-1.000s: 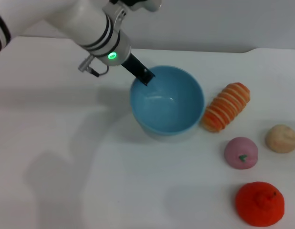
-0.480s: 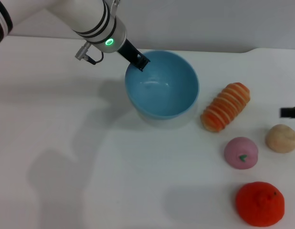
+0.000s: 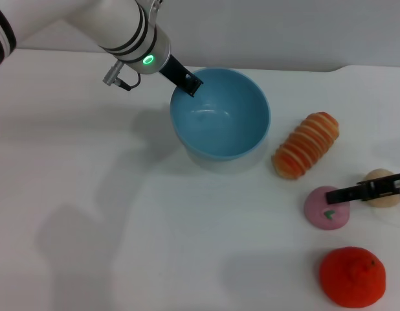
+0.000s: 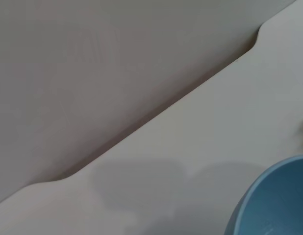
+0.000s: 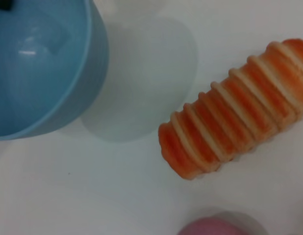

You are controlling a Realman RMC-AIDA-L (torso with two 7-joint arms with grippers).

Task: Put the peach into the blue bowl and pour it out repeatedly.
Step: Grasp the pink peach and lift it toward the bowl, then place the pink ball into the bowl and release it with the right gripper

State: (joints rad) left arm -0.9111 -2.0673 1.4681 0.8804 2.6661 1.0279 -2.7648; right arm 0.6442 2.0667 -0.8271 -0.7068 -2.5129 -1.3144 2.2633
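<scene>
The light blue bowl [image 3: 219,116] is empty at the table's middle back, and looks lifted a little off the table. My left gripper [image 3: 187,84] is shut on its far left rim. The bowl also shows in the left wrist view [image 4: 274,205] and the right wrist view [image 5: 38,73]. The pink-mauve peach [image 3: 326,210] with a green leaf mark lies on the table at the right, apart from the bowl. Its top shows in the right wrist view [image 5: 217,229]. My right gripper [image 3: 333,196] reaches in from the right edge, just over the peach's top.
A striped orange bread-like toy [image 3: 307,144] lies between the bowl and the peach, also in the right wrist view [image 5: 235,132]. A beige round lump [image 3: 381,186] sits right of the peach. An orange-red bumpy fruit [image 3: 352,277] sits at the front right.
My left gripper raised the bowl and shifted it back and left, then held still. My right gripper came in from the right edge and now reaches over the peach.
</scene>
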